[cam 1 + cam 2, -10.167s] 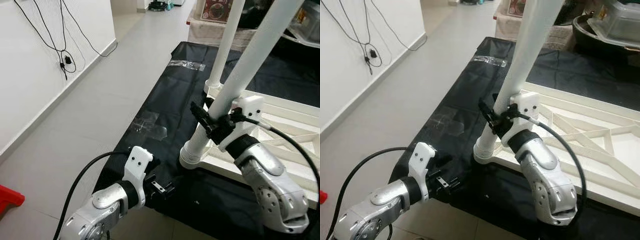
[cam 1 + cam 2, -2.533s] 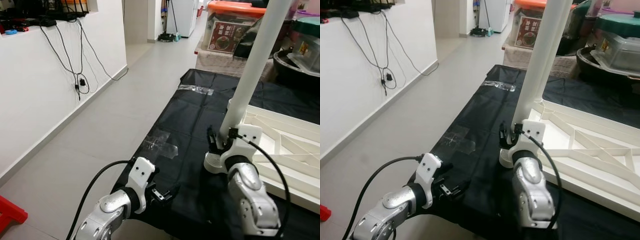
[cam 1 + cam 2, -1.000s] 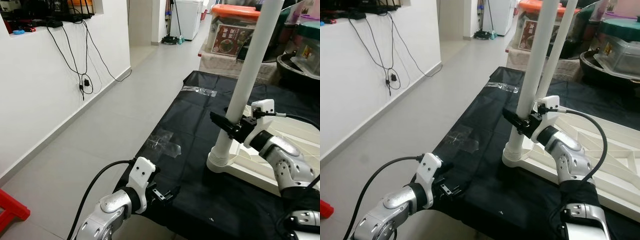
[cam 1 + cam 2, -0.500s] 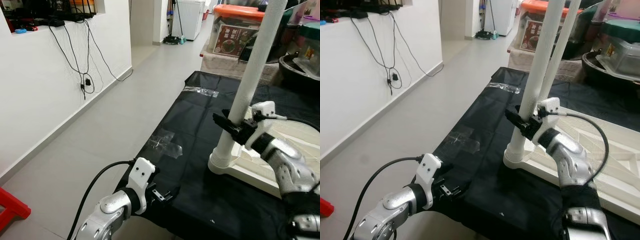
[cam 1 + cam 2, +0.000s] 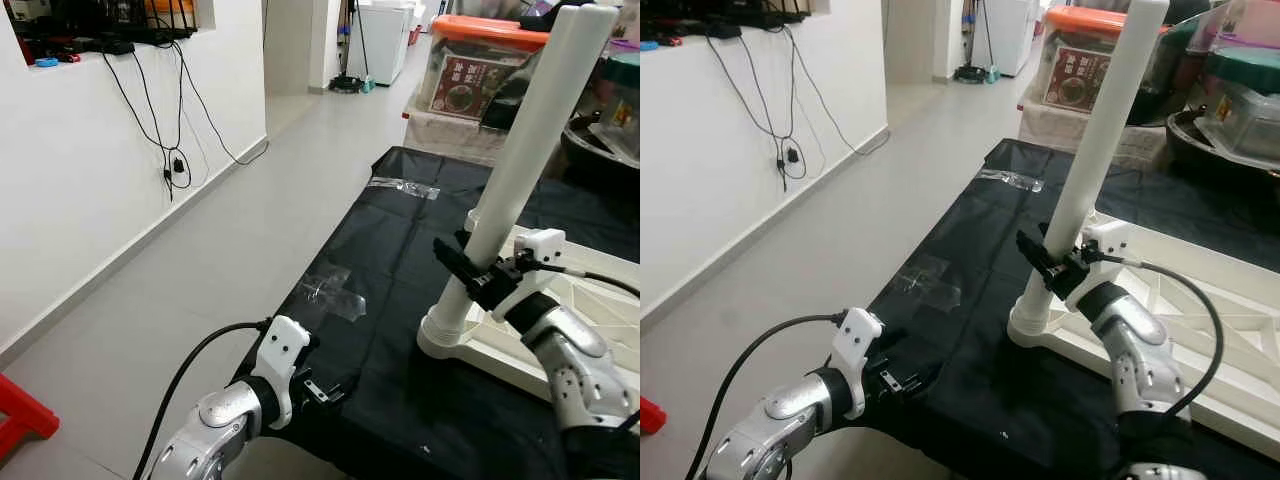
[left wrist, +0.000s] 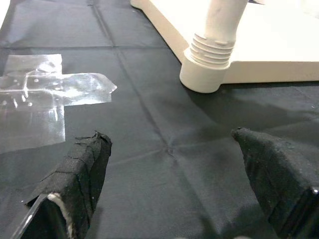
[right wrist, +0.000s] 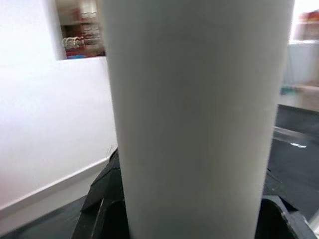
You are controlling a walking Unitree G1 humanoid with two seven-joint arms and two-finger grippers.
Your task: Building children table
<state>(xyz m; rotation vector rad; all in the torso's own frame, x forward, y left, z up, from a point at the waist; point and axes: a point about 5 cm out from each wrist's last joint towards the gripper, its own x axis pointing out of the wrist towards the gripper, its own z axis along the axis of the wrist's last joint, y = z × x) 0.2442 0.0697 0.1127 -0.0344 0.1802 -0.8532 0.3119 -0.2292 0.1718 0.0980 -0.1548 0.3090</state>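
A white table leg stands upright in the corner socket of the upturned white children's table, which lies on a black cloth. My right gripper is shut on the leg's lower part, a little above the socket. Seen from the right wrist, the leg sits close between the black fingers. My left gripper hangs low at the cloth's near edge, left of the leg. It is open, its fingertips apart above the cloth with nothing between them.
Clear tape is stuck on the cloth left of the table. A white wall with hanging cables runs along the left, with grey floor between. Storage boxes, one with an orange lid, stand behind. A red stool sits at far left.
The camera has shifted, so the leg's top end has come into view. My right gripper keeps hold of the leg and the left arm has shifted a little.
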